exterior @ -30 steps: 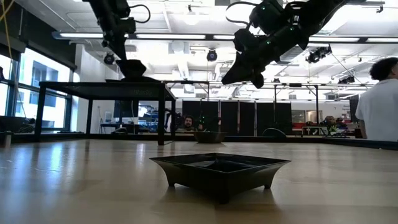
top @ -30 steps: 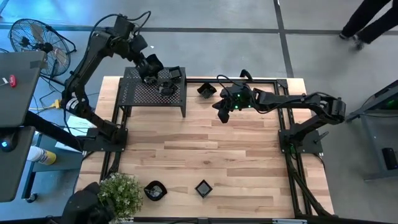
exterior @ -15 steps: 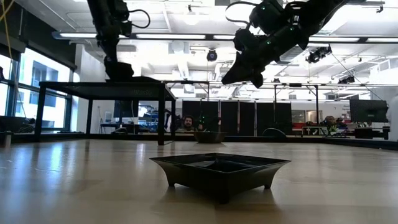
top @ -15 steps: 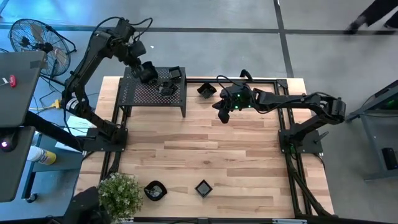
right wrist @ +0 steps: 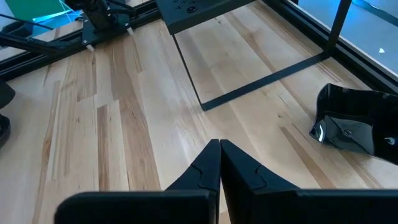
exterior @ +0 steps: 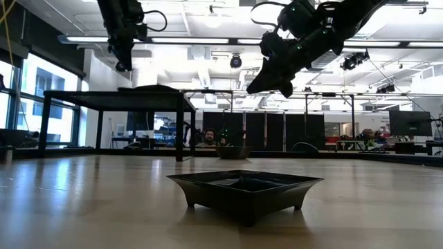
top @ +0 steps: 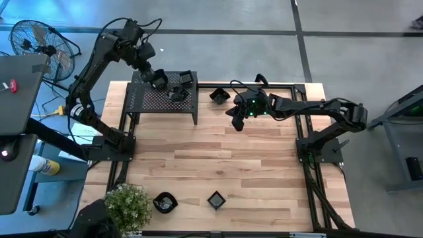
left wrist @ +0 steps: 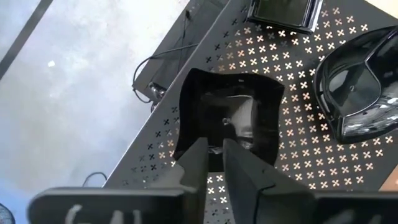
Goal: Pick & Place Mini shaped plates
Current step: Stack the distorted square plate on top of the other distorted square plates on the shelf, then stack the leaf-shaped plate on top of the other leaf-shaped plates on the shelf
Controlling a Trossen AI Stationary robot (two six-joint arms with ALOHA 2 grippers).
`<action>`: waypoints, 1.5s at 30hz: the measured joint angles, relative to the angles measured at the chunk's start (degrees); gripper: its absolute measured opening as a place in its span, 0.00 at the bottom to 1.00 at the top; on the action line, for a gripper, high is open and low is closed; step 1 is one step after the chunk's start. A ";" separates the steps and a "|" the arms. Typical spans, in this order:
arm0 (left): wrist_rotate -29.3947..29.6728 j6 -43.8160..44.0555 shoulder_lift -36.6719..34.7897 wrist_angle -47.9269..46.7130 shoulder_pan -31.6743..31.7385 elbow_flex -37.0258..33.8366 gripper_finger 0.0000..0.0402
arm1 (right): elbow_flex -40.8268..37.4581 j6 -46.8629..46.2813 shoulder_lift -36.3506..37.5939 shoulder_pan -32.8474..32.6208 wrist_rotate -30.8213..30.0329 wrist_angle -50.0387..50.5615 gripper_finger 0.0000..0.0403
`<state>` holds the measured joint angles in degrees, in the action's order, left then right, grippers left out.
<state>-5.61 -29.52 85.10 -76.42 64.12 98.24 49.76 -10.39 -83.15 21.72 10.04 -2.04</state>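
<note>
Wooden planks of the table [top: 225,165] are lying mostly bare, with a square plate [top: 216,199] and a round plate [top: 164,201] sitting upright near the front edge. Farther back, the right gripper [top: 236,121], fingers pressed together, is hovering over open wood beside another plate [top: 219,96]. Farthest, the left gripper [top: 156,77], nearly closed and empty, is hanging above a square plate [left wrist: 229,121] on the perforated shelf [top: 153,100]. No writing is showing.

No readable text, label, brand, number or sign in any view.
</note>
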 joint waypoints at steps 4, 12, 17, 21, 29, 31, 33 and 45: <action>0.64 -0.07 -0.02 0.00 0.00 0.00 0.18 | 0.00 -0.01 0.00 0.00 0.00 0.00 0.01; -3.51 8.39 -2.34 -0.11 -2.37 2.08 0.09 | 0.00 0.11 0.14 0.02 1.05 0.18 0.01; -5.28 17.13 -5.74 -0.04 -11.79 2.12 0.02 | 0.00 2.56 2.32 0.22 2.19 2.56 0.00; -3.00 23.58 -7.76 2.92 -23.67 -0.43 0.00 | 0.01 4.69 4.37 1.12 4.69 2.96 0.00; 0.57 35.43 -12.55 17.92 -46.14 -17.16 0.00 | 0.09 6.18 4.83 3.15 7.02 1.87 0.00; 2.13 38.02 -13.28 20.90 -51.42 -21.49 0.00 | 0.09 6.39 4.83 3.12 7.05 1.88 0.00; 2.39 40.82 -13.97 22.97 -55.74 -25.12 0.00 | 0.01 6.93 4.83 3.12 7.07 1.92 0.00; 0.80 57.15 -14.40 24.42 -75.52 -35.42 0.00 | -18.41 -7.47 4.79 4.92 16.05 -24.39 0.00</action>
<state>-4.80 27.63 70.70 -52.01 -11.40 62.81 31.35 -17.87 -78.37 26.64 26.10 -26.44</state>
